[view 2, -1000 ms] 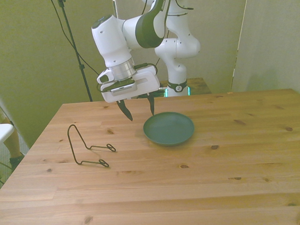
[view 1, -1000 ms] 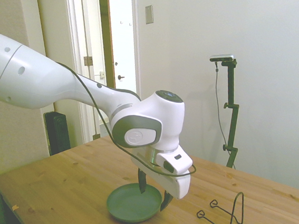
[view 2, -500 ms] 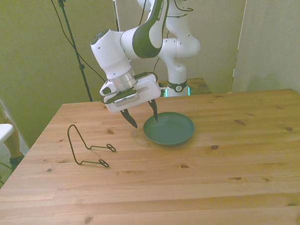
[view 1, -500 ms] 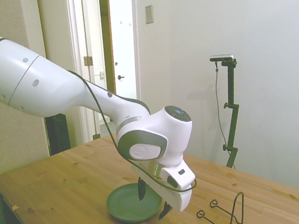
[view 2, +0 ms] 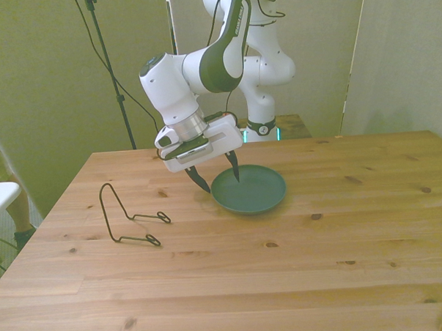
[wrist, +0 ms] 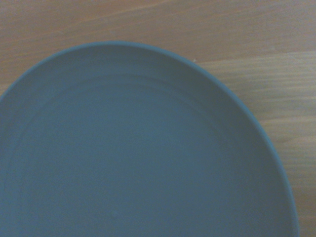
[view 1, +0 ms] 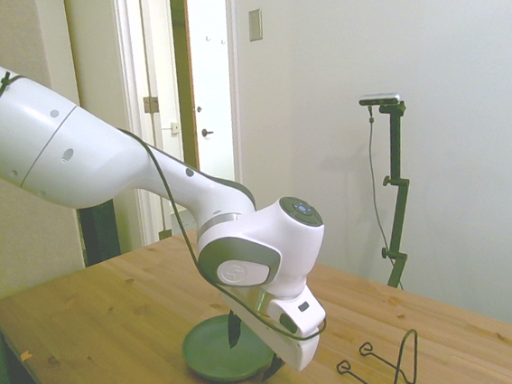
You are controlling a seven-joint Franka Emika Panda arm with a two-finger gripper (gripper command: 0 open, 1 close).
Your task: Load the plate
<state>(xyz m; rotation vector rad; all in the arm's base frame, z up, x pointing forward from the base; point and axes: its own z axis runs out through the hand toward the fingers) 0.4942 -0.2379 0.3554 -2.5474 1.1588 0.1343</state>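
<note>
The grey-green plate [view 2: 257, 193] lies flat on the wooden table [view 2: 299, 272], with nothing on it. My gripper [view 2: 222, 184] is open and tilted, low over the plate's edge on the front view's left. One finger reaches inside the rim and the other stays outside it, so the rim lies between them. In the side view the plate [view 1: 207, 351] sits under the gripper [view 1: 252, 350], which hides part of it. In the wrist view the plate [wrist: 138, 148] fills most of the picture, and a curved stretch of its rim runs against bare wood.
A thin black wire stand [view 2: 128, 213] rests on the table toward the front view's left, a short way from the plate. It also shows in the side view as the wire stand [view 1: 391, 367], beyond the gripper. Bare wood [view 2: 285, 280] spreads around both.
The gripper has come down and tilted toward the plate, shifting slightly to the front view's right. Its fingers now straddle the rim. The plate and the wire stand have not moved.
</note>
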